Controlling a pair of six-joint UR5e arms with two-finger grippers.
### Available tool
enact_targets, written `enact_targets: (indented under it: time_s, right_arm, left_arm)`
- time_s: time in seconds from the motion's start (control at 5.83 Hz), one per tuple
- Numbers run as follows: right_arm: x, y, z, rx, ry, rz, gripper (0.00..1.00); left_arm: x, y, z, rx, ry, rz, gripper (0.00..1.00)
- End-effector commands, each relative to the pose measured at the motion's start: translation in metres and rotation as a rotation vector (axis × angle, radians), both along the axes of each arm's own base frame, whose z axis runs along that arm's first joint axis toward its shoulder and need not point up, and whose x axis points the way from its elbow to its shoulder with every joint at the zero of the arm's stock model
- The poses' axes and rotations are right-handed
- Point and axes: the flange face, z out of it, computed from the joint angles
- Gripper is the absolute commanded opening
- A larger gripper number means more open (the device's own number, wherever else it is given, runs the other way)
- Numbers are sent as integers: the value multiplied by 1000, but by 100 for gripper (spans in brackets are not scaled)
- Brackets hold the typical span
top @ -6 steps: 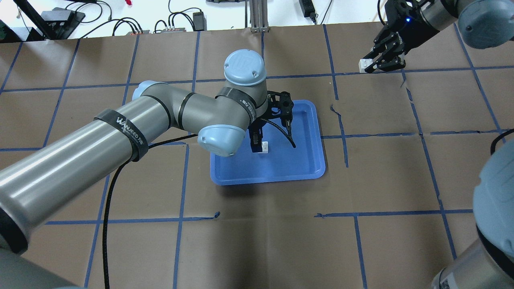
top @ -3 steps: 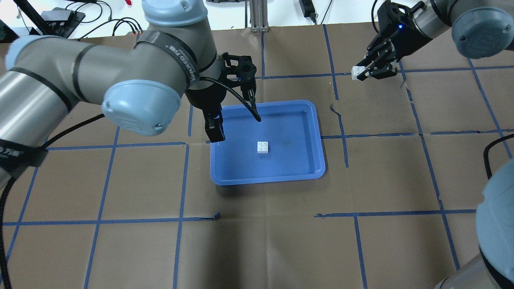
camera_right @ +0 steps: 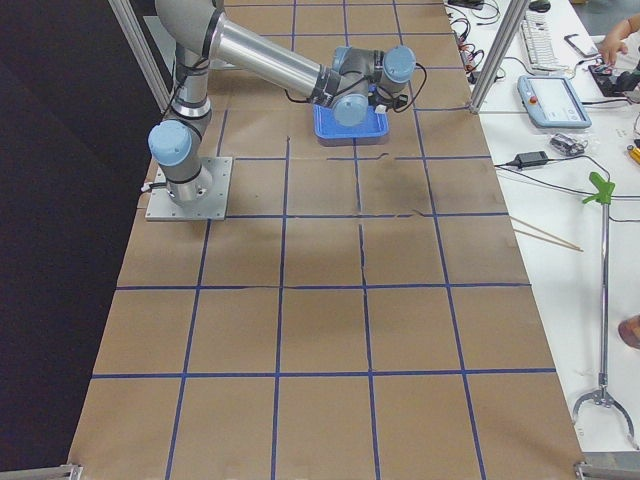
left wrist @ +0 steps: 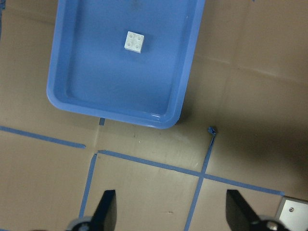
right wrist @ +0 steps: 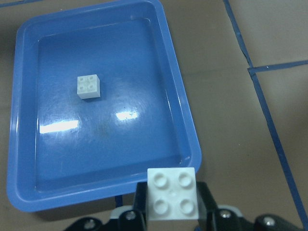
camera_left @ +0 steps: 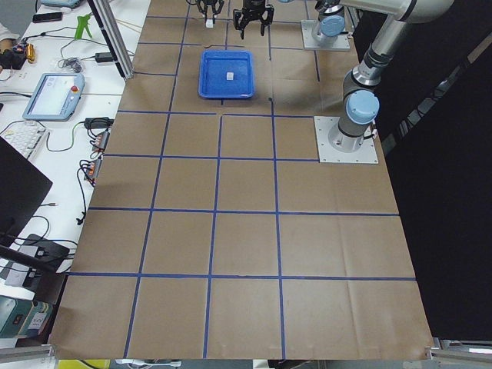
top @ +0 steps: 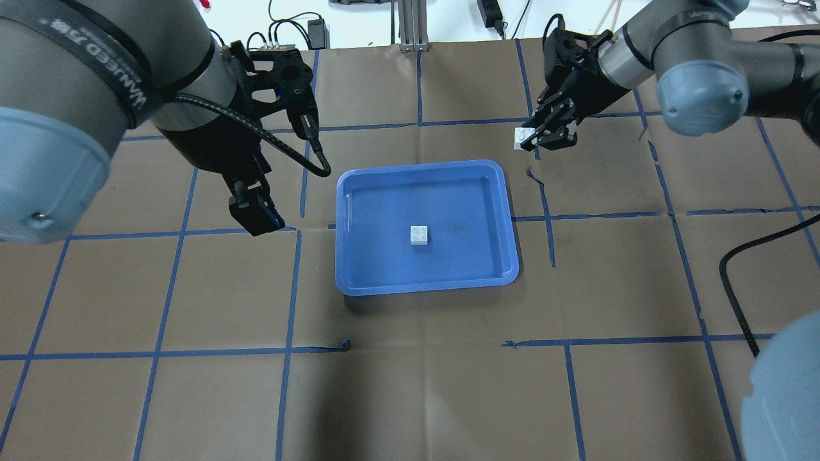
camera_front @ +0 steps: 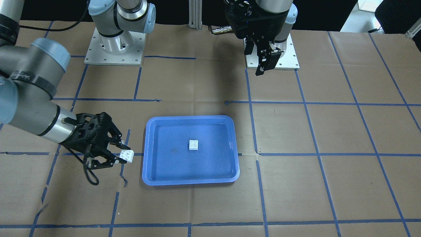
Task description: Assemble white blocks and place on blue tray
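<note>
One white block (top: 419,235) lay studs-up near the middle of the blue tray (top: 384,264). Beyond the tray's far right corner, the right tool (top: 537,136) pinched the other white block (top: 523,137). Left of the tray, the left tool (left wrist: 173,216) gaped wide, empty.

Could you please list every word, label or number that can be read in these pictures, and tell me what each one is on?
"WANJEED": white print on the black strap around the left arm; the characters after it are too blurred to read.
Screen of the handheld console on the side desk: too small to read.
Blue tray, white block on the tray and held white block: no markings visible.
</note>
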Motion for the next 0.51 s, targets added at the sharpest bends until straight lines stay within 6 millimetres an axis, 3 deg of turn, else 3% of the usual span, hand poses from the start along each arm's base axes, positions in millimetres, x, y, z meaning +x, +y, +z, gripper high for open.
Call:
enact_targets:
  time_s: [0.0,0.17,0.34]
  right_arm:
    - [68,42,-40,-56,-5,-12,29]
    - [82,64,-66,-98,-17,-24,29]
    - [83,83,-93,-112,-17,-16,29]
  left_arm:
    - [21,-6,20,-63,10,531,99]
    - [24,-5,26,-95,23,756,99]
    - [32,-1,35,-130,30,968,99]
